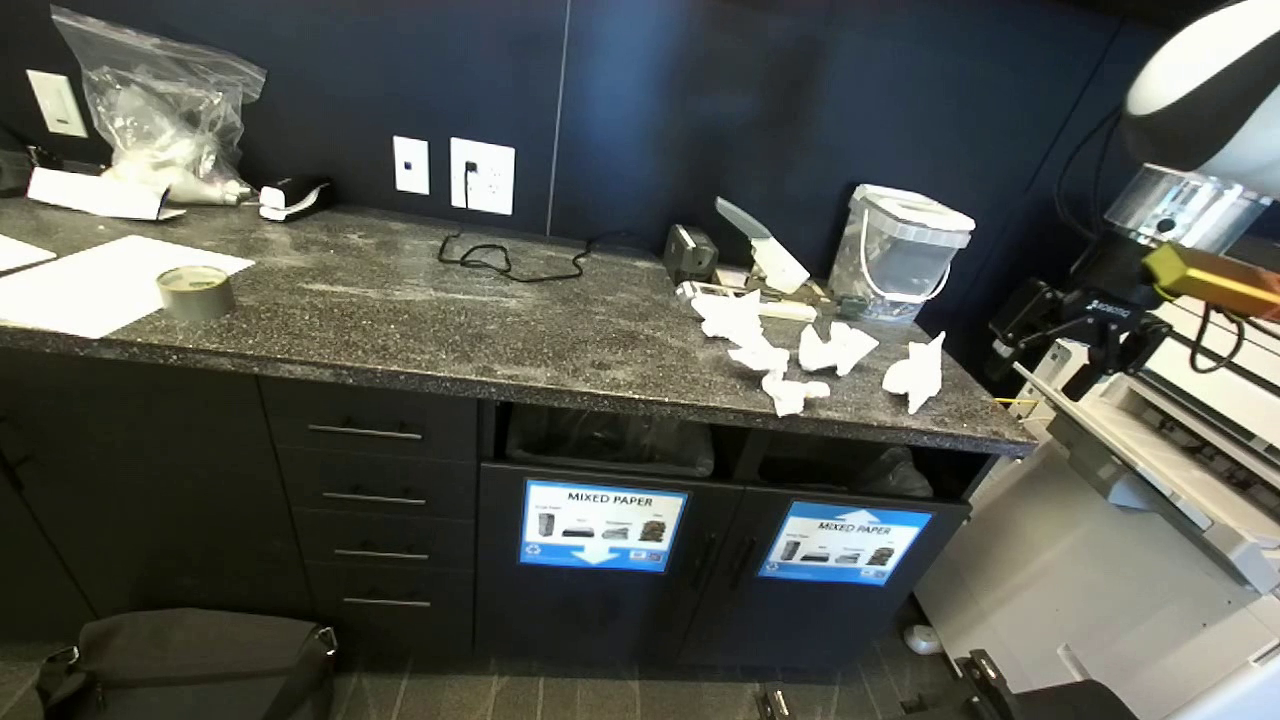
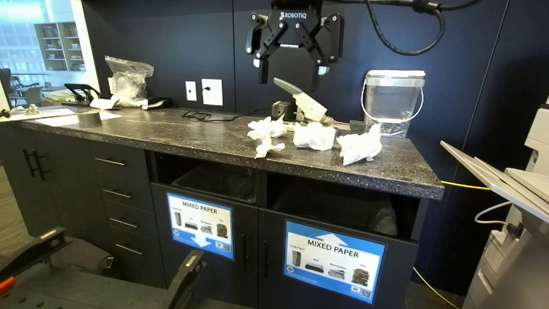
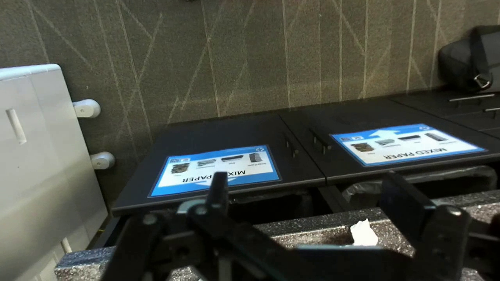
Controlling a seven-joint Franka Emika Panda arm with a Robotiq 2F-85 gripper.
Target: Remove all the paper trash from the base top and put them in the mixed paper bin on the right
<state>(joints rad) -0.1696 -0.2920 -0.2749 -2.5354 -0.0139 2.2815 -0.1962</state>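
End effector (image 2: 289,80): released, fingers spread
Paper scraps (image 2: 314,136): on the bench (image 2: 193,134), toward its front right corner
Mixed paper bin (image 2: 339,259): beneath the front edge

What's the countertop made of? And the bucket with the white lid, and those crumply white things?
The countertop: probably stone or a stone look-alike, slightly shiny, with pale speckles. The bucket: likely smooth plastic, since you can see through its sides. The crumpled white scraps: seemingly paper, maybe tissue, matte, with creased, pointy edges.
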